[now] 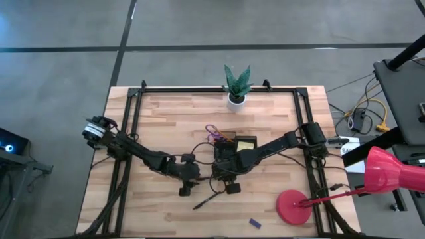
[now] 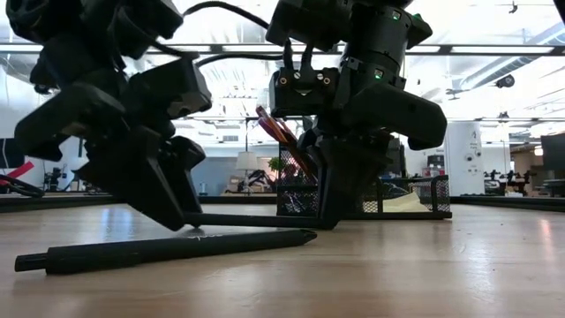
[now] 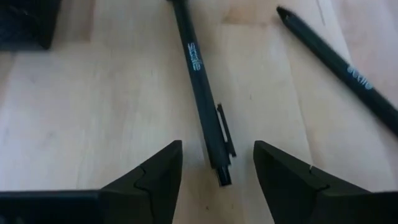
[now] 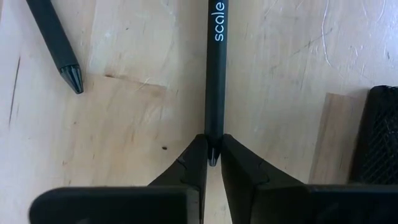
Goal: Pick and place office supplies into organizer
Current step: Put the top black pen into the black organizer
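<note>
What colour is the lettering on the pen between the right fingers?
White lettering on the slim black pen; clearest in the right wrist view.

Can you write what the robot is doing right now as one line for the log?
left gripper: open around pen's clip end | right gripper: shut on black pen tip | second pen: on table

A potted green plant [image 1: 237, 84] in a white pot stands at the middle of the far edge of the wooden table [image 1: 159, 119]. A red lamp's round base [image 1: 294, 207] sits at the near right corner, with its shade [image 1: 390, 171] hanging out past the right edge. Beyond the right edge, cables and a small box [image 1: 362, 119] lie on the grey floor.
</note>
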Robot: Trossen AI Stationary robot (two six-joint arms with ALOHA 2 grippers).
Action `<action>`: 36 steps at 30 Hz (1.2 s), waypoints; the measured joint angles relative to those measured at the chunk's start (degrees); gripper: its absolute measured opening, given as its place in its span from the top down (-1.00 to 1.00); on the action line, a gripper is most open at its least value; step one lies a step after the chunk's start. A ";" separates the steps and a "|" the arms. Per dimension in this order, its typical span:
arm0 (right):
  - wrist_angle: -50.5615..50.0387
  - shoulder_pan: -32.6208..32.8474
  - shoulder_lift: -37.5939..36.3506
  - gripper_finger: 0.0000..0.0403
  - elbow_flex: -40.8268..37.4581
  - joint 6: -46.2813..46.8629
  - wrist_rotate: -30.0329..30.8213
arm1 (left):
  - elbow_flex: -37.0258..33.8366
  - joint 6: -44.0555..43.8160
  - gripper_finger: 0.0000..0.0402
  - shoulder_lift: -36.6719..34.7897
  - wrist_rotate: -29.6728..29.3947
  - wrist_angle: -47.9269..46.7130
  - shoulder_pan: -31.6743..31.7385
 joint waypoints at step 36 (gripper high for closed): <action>0.09 0.82 -3.80 0.86 1.01 17.44 8.08 | 4.82 7.19 0.82 -3.41 -6.43 -13.85 0.13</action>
